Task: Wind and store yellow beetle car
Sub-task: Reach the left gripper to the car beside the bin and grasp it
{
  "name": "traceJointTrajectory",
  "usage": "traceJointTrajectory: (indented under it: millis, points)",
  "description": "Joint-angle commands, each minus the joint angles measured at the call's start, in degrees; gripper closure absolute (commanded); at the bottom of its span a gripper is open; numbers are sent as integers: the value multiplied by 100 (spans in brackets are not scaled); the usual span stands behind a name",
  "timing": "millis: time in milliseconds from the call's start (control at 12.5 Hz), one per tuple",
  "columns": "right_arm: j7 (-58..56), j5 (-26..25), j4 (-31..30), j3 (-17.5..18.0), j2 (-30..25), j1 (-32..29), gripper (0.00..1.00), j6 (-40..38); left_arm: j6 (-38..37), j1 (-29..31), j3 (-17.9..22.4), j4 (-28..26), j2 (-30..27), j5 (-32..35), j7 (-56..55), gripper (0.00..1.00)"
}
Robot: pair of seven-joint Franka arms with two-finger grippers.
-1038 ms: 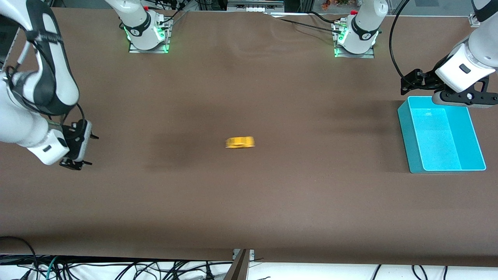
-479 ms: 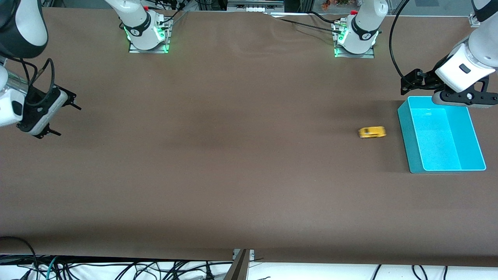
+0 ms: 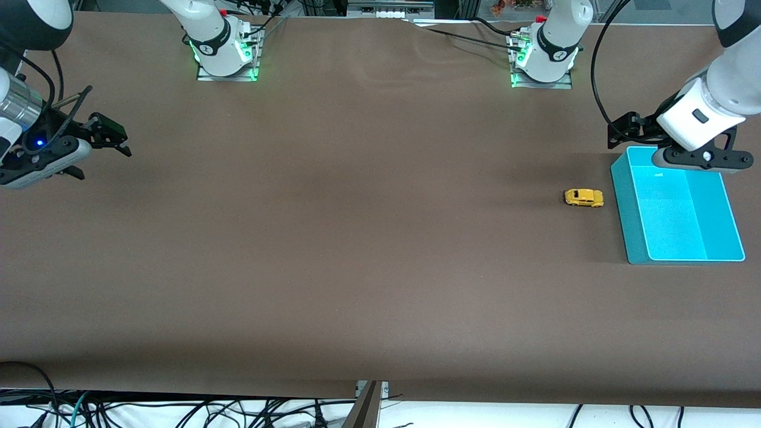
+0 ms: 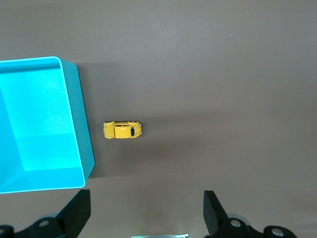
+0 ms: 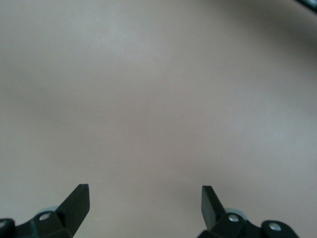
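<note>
Car (image 3: 584,197) located upright on counter (image 3: 368,267), just beside bin (image 3: 621,196) at its 9 o'clock | left gripper (image 3: 630,128) released over bin edge | right gripper (image 3: 98,148) released, being raised | car to be grasped across its sides.

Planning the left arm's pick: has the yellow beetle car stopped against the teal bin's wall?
Apart. The left wrist view shows bare table between the yellow beetle car and the teal bin.
</note>
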Motion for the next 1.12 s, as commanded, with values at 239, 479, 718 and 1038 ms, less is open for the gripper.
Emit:
traceJointTrajectory:
  millis: [239, 479, 718, 1038]
  points:
    - [1708, -27, -91, 16, -369, 188, 0, -446, -54, 42, -4, 70, 620, 81, 1561, 0]
    - [2089, -62, -74, 24, -396, 260, 0, -508, 567, 51, 5, -490, 727, 178, 2781, 0]
    - [2097, -71, 6, 24, -361, 269, 0, -596, 1455, 60, -4, -1448, 727, 624, 3704, 0]
    - [2115, -106, 58, 16, -343, 260, 0, -641, 2966, 525, 5, -2591, 735, 688, 5899, 0]
